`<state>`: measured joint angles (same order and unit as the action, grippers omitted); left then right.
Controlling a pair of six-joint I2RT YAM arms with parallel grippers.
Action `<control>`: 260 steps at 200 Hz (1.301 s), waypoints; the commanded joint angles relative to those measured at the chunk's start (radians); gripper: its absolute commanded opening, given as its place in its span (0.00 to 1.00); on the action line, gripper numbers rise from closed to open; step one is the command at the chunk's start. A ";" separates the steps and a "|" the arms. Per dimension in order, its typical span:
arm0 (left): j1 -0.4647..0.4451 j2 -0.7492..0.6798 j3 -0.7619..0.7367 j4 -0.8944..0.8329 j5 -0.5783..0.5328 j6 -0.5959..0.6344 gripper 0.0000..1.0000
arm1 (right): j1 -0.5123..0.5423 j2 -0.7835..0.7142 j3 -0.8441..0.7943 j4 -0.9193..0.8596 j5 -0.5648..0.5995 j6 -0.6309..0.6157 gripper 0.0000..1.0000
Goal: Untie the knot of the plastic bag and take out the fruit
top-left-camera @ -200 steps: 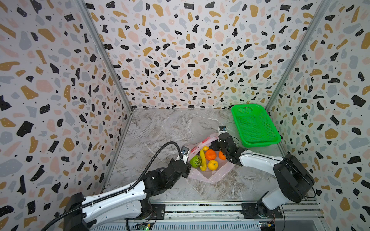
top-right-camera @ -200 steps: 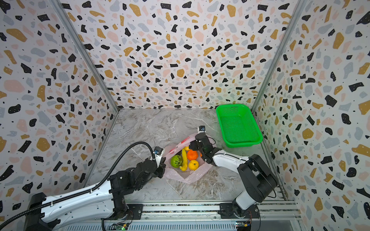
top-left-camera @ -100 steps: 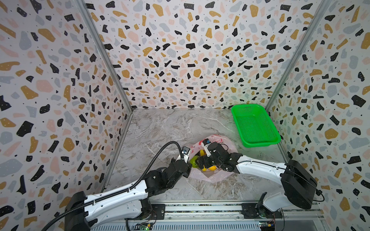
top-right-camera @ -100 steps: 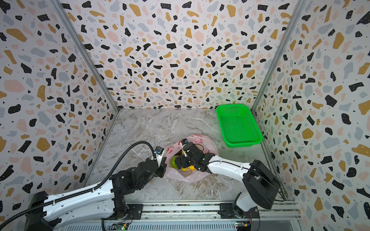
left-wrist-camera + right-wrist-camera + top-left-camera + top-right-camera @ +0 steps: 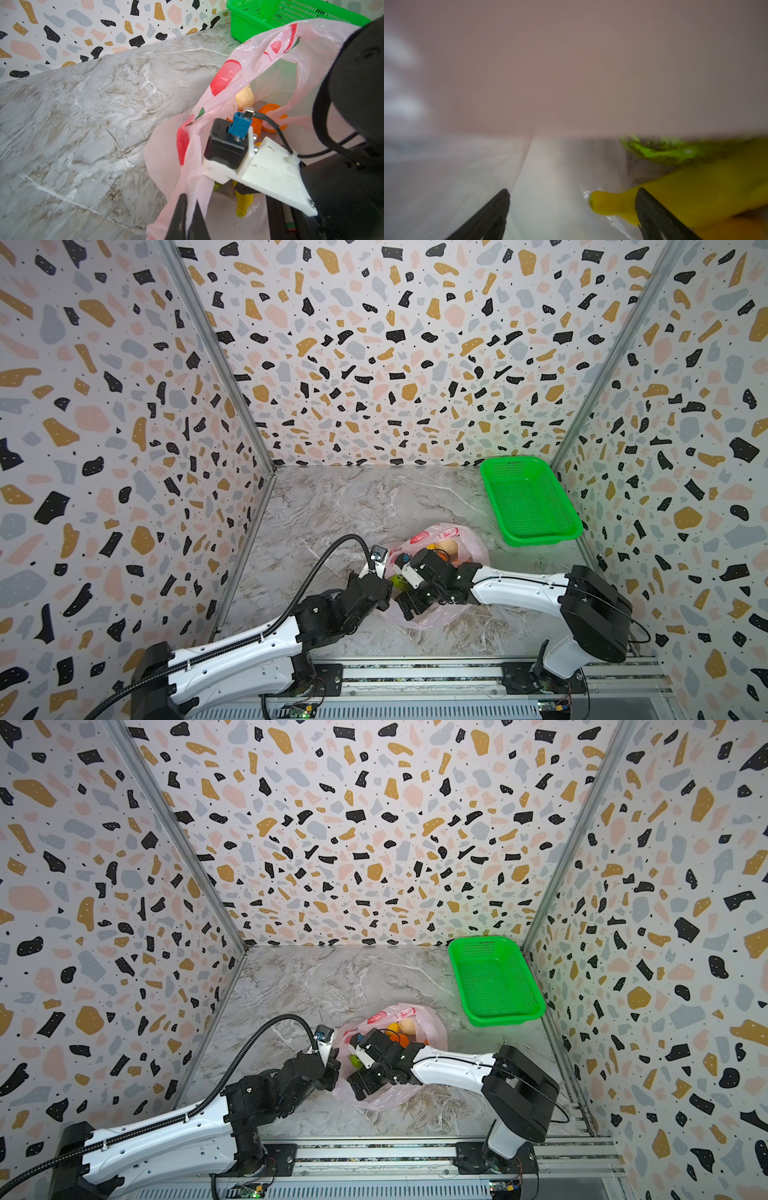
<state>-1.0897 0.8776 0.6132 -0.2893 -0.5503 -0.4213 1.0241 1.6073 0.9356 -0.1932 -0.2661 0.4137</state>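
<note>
The pink plastic bag (image 5: 471, 541) (image 5: 432, 1023) lies near the front of the marble floor with its mouth held open. My left gripper (image 5: 190, 205) (image 5: 385, 592) is shut on the bag's near-left edge (image 5: 166, 149). My right gripper (image 5: 573, 193) (image 5: 409, 605) is open inside the bag, and one finger lies against the yellow banana (image 5: 695, 191) (image 5: 243, 205). The rest of the fruit shows too: a bumpy green ball (image 5: 664, 151) (image 5: 355, 1060), oranges (image 5: 272, 116) (image 5: 392, 1028) and a pale beige lump (image 5: 245, 97) (image 5: 449, 548). The knot is out of view.
The green basket (image 5: 540, 537) (image 5: 498, 1017) (image 5: 291, 12) stands at the back right by the wall. Speckled walls close in three sides. The arms' base rail (image 5: 415, 672) runs along the front.
My right gripper has swung from the bag's far side down into the bag, toward the front left, and its jaws have widened. The right arm now hides more of the fruit. The left gripper has kept its hold.
</note>
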 commanded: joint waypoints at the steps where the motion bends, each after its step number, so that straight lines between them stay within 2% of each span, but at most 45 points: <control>1: -0.004 -0.001 -0.018 -0.013 -0.003 -0.029 0.00 | -0.001 -0.059 0.026 -0.042 0.031 -0.015 0.98; 19: -0.004 -0.001 -0.023 -0.027 -0.016 -0.036 0.00 | -0.010 -0.100 0.019 -0.032 0.095 0.004 0.99; 40: -0.004 -0.006 -0.026 -0.018 -0.033 -0.034 0.00 | -0.038 -0.124 0.012 -0.001 0.117 0.035 1.00; 82: -0.004 0.012 -0.029 -0.003 -0.027 -0.025 0.00 | -0.068 -0.081 0.041 0.045 0.188 0.105 0.99; 251: -0.005 -0.028 -0.075 0.058 -0.040 -0.028 0.00 | -0.061 0.176 0.086 0.245 0.222 0.110 1.00; 260: -0.004 -0.028 -0.074 0.056 -0.040 -0.027 0.00 | -0.061 0.175 0.082 0.252 0.231 0.111 0.96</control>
<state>-1.0897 0.8623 0.5465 -0.2657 -0.5709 -0.4419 0.9569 1.7870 1.0016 0.0273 -0.0734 0.5194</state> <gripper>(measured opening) 0.047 0.994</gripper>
